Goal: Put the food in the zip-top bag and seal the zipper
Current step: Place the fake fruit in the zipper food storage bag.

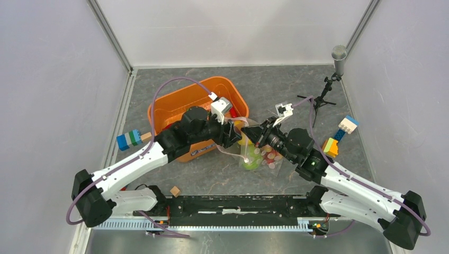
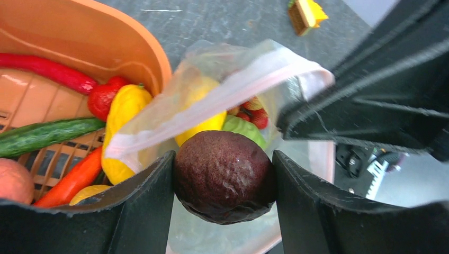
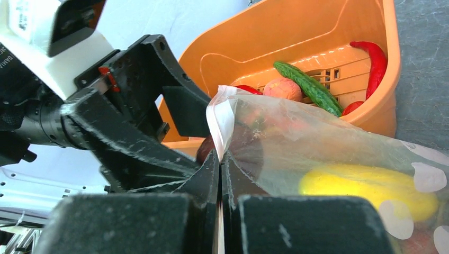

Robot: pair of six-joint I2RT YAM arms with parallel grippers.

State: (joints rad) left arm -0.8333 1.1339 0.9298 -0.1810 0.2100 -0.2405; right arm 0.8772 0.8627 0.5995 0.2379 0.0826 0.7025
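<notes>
— Why did the left hand (image 2: 223, 166) clamp the dark round toy fruit (image 2: 224, 185) over the clear polka-dot plastic bag (image 2: 174, 106)?
— Likely to drop it in. Beside the orange plastic tub (image 2: 106, 37), the right hand (image 3: 219, 174), pinched shut on the pale pink zipper strip (image 3: 221, 119), held the mouth up.
— Hidden?
— From above, the arms covered part of that mouth.

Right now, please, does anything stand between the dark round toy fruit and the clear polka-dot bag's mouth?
Nothing visible: the left gripper holds the dark round toy fruit at the open clear polka-dot plastic bag, its rim pinched by the right gripper.
</notes>
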